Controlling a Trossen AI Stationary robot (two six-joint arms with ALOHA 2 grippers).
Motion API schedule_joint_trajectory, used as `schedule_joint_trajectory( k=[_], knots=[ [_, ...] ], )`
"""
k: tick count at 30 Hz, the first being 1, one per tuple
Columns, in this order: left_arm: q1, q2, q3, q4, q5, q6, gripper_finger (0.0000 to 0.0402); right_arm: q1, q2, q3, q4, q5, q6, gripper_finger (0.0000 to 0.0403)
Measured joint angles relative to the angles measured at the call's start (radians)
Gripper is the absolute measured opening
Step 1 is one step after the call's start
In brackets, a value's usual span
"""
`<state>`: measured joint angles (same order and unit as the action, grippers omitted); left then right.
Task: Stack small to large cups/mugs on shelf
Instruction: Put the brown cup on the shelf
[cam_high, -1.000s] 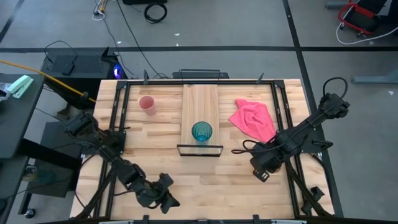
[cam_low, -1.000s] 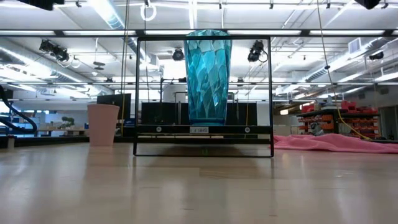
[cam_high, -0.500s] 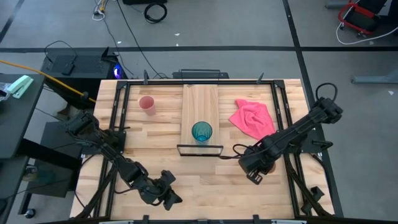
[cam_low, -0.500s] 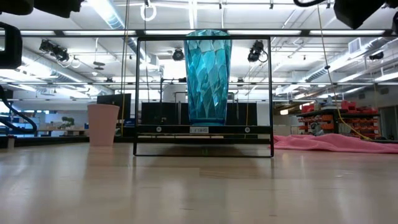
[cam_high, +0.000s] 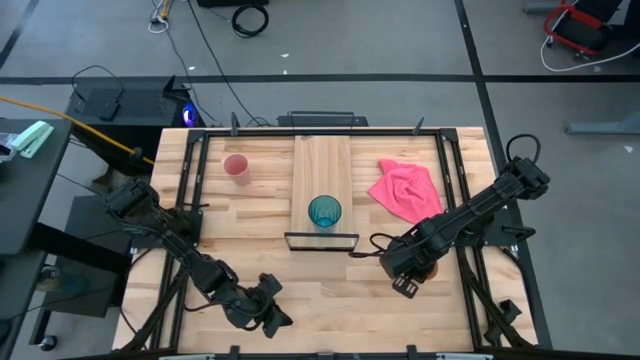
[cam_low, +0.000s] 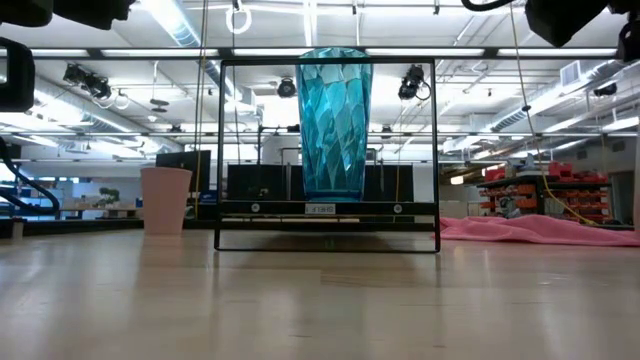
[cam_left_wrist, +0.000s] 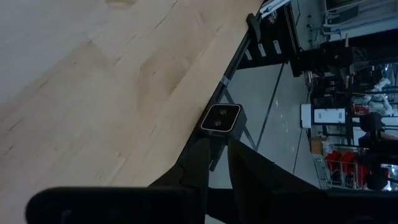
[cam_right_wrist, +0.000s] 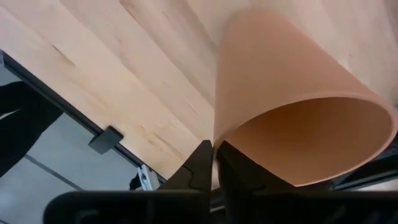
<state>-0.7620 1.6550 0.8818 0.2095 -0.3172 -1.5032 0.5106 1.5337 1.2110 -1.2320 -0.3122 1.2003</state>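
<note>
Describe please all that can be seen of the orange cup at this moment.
The orange cup is a plain, matte, handleless cup that widens toward its open mouth. In the right wrist view it fills much of the right half, lifted and tilted above the wooden table, its rim pinched by the right claw, one finger inside and one outside. In the high view the arm hides nearly all of it.

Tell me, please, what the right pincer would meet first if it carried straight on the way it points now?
Probably the table top: the right pincer, shut on the orange cup, points steeply down at it. Height is unclear.
</note>
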Motion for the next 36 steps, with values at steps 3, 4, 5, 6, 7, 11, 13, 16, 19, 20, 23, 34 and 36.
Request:
schedule_joint_trajectory(
  k=[3, 4, 5, 6, 7, 11, 13, 16, 19, 20, 23, 34, 36],
  knots=[
    [0.0, 0.0, 0.0, -0.002, 0.0, 0.0, 0.0063, 0.0, 0.0, 0.0, 0.012, 0.004, 0.0, 0.0052],
    [0.0, 0.0, 0.0, -0.002, 0.0, 0.0, 0.0062, 0.0, 0.0, 0.0, 0.012, 0.004, 0.0, 0.0058],
    [0.0, 0.0, 0.0, -0.003, 0.0, 0.0, 0.0062, 0.0, 0.0, 0.0, 0.012, 0.004, 0.0, 0.0064],
    [0.0, 0.0, 0.0, -0.004, 0.0, 0.0, 0.0062, 0.0, 0.0, 0.0, 0.012, 0.004, 0.0, 0.007],
    [0.0, 0.0, 0.0, -0.004, 0.0, 0.0, 0.0063, 0.0, 0.0, 0.0, 0.012, 0.004, 0.0, 0.0075],
    [0.0, 0.0, 0.0, -0.005, 0.0, 0.004, 0.0068, 0.0, 0.0, 0.0, 0.012, 0.012, 0.0, 0.0095],
    [0.0, 0.0, 0.0, -0.005, 0.0, 0.016, 0.007, 0.0, -0.003, 0.0, 0.017, 0.031, -0.001, 0.0102],
    [0.0, 0.0, 0.0, -0.005, 0.0, 0.022, 0.007, 0.0, -0.026, 0.0, 0.042, 0.053, 0.001, 0.0108],
    [0.0, 0.0, 0.0, -0.005, 0.0, 0.023, 0.0067, -0.006, -0.065, 0.0, 0.063, 0.073, 0.016, 0.0111],
    [0.0, 0.0, 0.0, -0.005, 0.0, 0.024, 0.0067, -0.006, -0.083, 0.0, 0.064, 0.077, 0.027, 0.0111],
    [0.0, 0.0, 0.0, -0.005, 0.0, 0.03, 0.0068, -0.006, -0.151, 0.0, 0.063, 0.123, 0.057, 0.011],
    [-0.005, 0.0, 0.0, -0.07, -0.099, 0.105, 0.0064, -0.006, -0.399, 0.0, -0.109, 0.398, 0.236, 0.0109],
    [-0.006, 0.0, 0.0, -0.126, -0.119, 0.079, 0.006, -0.006, -0.41, 0.0, -0.147, 0.408, 0.248, 0.0109]
  ],
)
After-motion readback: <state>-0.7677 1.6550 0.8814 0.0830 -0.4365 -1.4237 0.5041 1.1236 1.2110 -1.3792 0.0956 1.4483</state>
